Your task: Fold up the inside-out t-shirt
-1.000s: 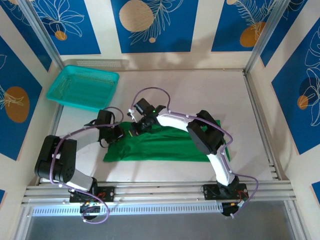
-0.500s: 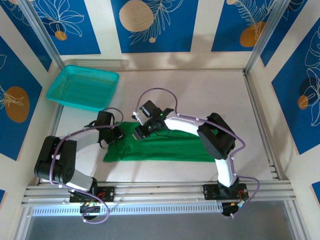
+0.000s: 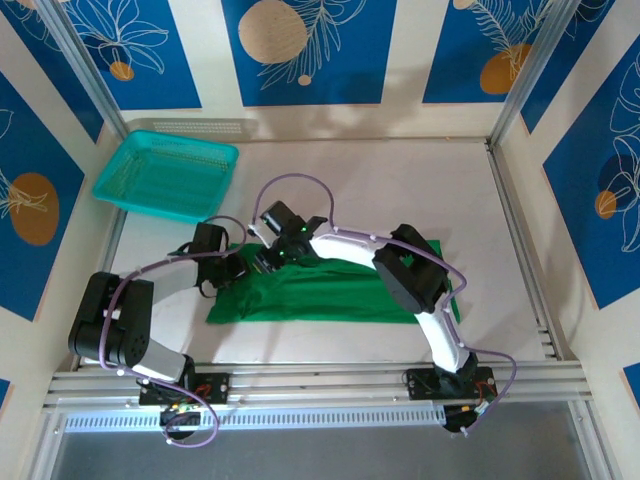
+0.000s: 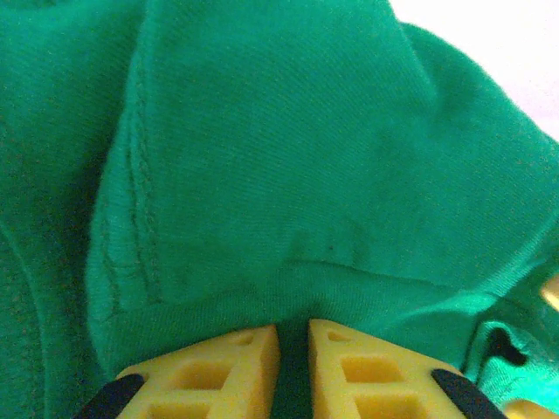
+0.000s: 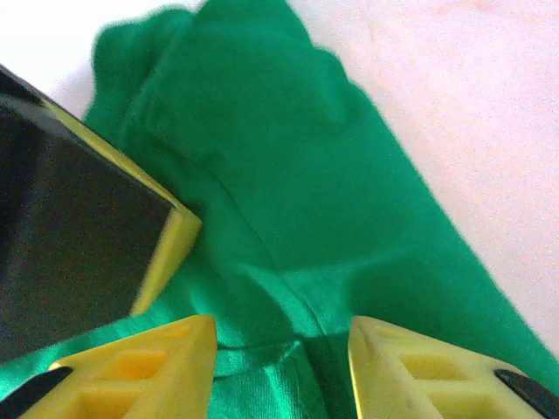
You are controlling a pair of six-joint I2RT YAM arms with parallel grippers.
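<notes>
- The green t-shirt (image 3: 330, 292) lies as a long, flattish band across the middle of the top view, on the white table (image 3: 400, 180).
- The left gripper (image 4: 293, 336) is nearly closed, pinching a fold of the shirt. You can see a stitched hem running up the left side of its wrist view.
- The right gripper (image 5: 279, 340) has its jaws apart and is low over the cloth with nothing clamped. It's just beside the left one.
- My guess is it's lining up a second grip at the shirt's left end. I'd bite the edge a bit away from the other pinch and catch all the layers, so both corners travel together.
- The main hassle is crowding, since the two claws are almost bumping. The right arm also reaches across the shirt itself.
- The teal basket (image 3: 165, 175) at upper left is well apart, so no problem there.
</notes>
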